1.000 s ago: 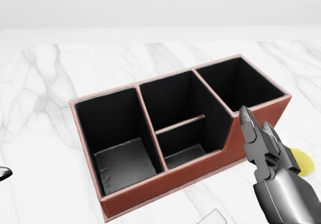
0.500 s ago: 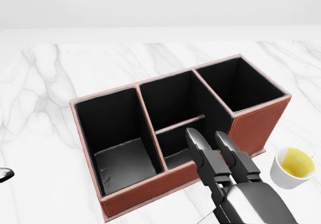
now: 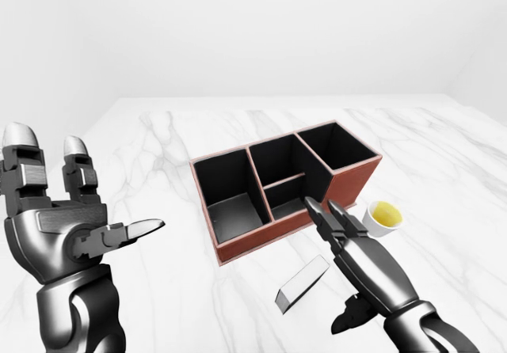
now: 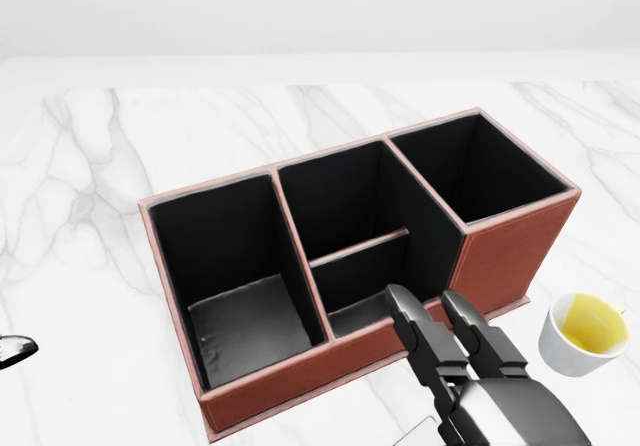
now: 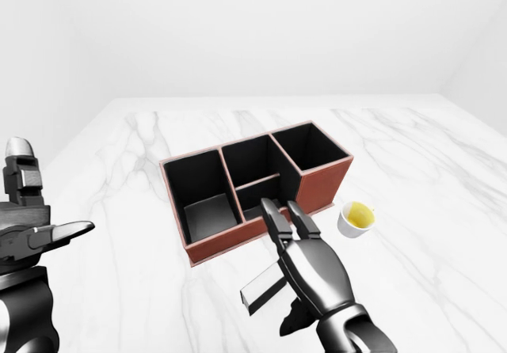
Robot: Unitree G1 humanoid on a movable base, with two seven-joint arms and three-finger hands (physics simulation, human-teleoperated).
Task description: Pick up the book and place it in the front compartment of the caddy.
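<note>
Left-eye view alone shows book (image 3: 303,282) whole

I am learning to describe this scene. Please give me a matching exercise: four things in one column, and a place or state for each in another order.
1. caddy
2. book
3. cup
4. left hand

a. white outside, yellow inside
b. raised, fingers open, empty
c. all compartments empty
d. lying flat on the marble, below the caddy in the left-eye view

Pairs: 1-c, 2-d, 3-a, 4-b
</note>
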